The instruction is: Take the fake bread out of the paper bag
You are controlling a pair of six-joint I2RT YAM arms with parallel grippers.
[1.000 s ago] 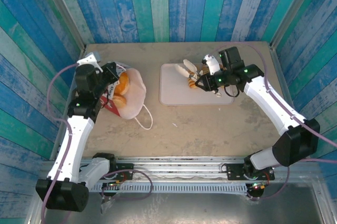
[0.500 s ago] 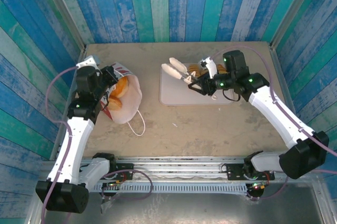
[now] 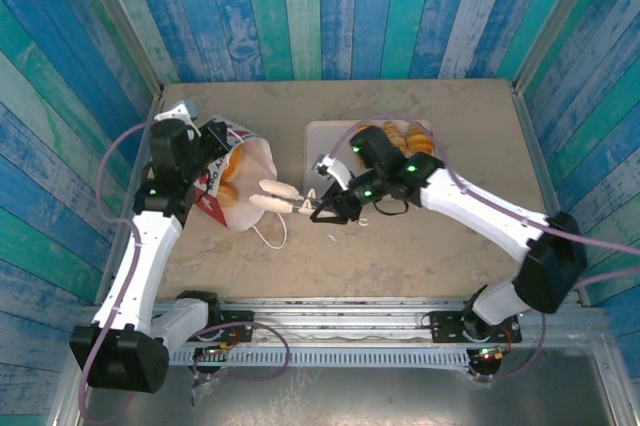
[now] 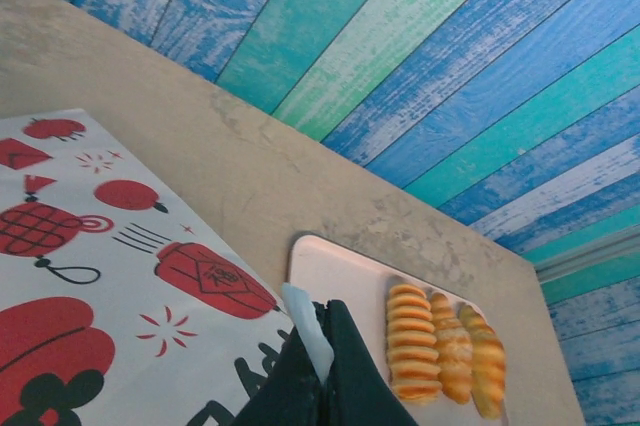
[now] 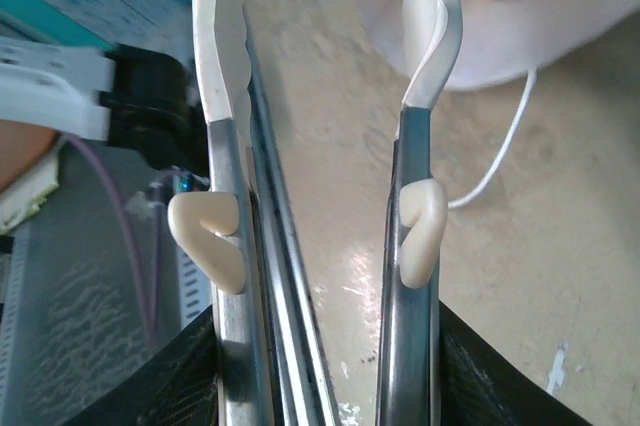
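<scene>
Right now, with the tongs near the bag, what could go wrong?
The tongs end beside the string handle of the bag and could snag it, dragging the bag. The left tool pinches only the bag's edge, so a push from the tongs might pull it loose and close the mouth over the bread.

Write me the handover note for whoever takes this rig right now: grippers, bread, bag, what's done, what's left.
Left gripper: shut on the paper bag rim, holding its mouth open.
Right gripper: holding tongs, tips apart and empty, at the bag's mouth.
Done: three pieces of fake bread lie on the far side of the tray.
Left: more fake bread shows inside the bag; probably lift it out with the tongs.
</scene>
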